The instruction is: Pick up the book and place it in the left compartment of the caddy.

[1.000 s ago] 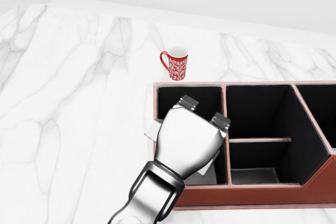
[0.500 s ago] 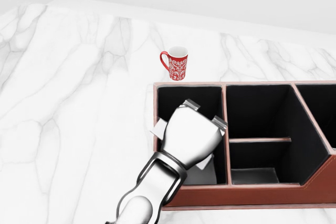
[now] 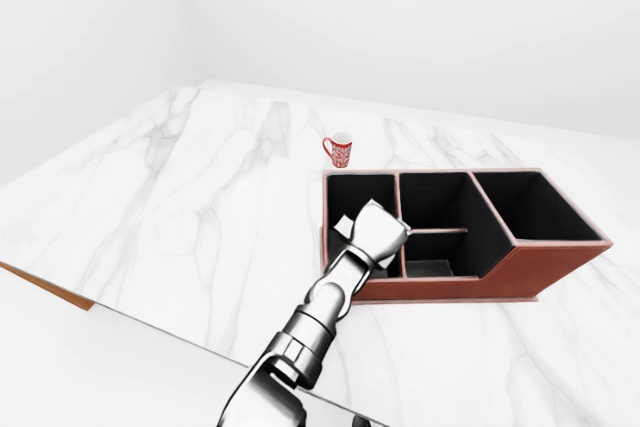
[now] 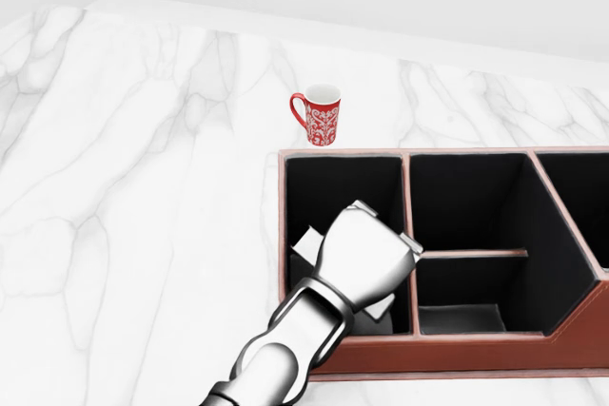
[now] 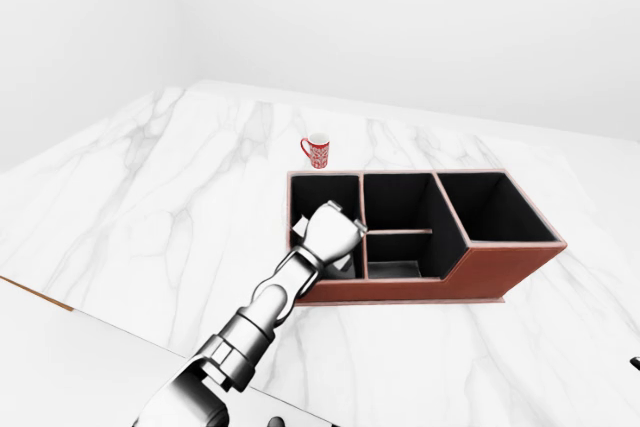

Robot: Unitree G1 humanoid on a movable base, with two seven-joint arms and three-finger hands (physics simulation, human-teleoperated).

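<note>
Book [image 4: 306,241], pale and mostly hidden, sits under our left hand [image 4: 366,256] inside the left compartment of the caddy [image 4: 447,353]; we judge this the lowering step. Whether the fingers grip it we cannot tell. A red mug [image 4: 319,114] stands beside the caddy on the marble counter [image 4: 133,187]; white walls surround.

A red mug [image 4: 321,114] with white floral pattern, a reddish-brown, black-lined caddy [image 4: 447,353], white grey-veined marble counter [image 4: 133,197].

I see a white marble desk [image 4: 124,187] carrying a brown caddy [image 4: 457,354] and, just beside its top-left corner, a red patterned mug [image 4: 322,116].
</note>
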